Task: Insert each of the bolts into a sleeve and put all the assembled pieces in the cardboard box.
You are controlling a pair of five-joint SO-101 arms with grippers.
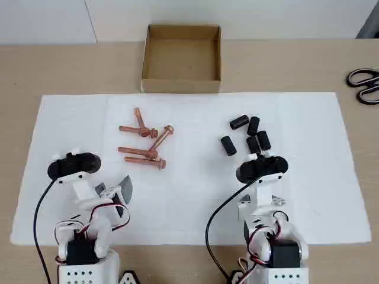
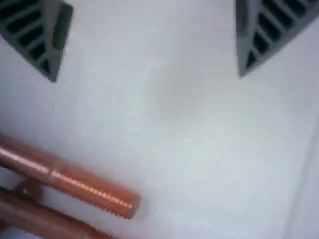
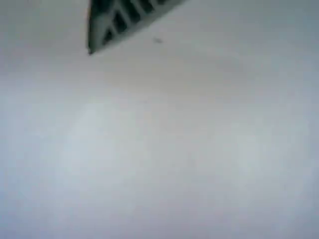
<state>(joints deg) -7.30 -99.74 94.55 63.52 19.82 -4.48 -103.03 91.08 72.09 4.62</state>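
- At the near edge of the worktop stand the two arm bases, with black cables looping over the near edge of the white sheet.
- The left pincer hangs low over the sheet toward the near left corner, its fingers spread wide and holding nothing. Two bolt shanks lie just beside it in the left wrist view.
- The right pincer sits toward the near right. We see one finger over plain sheet and cannot tell how it stands.
- Mid-sheet, five copper bolts lie loosely clustered left of centre.
- Five black sleeves lie right of centre, well apart from the bolts, with a bare lane of sheet between the groups.
- The cardboard box stands open-topped at the middle of the far edge, its front wall meeting the sheet's far edge.
- Scissors lie at the far right edge, off the sheet.
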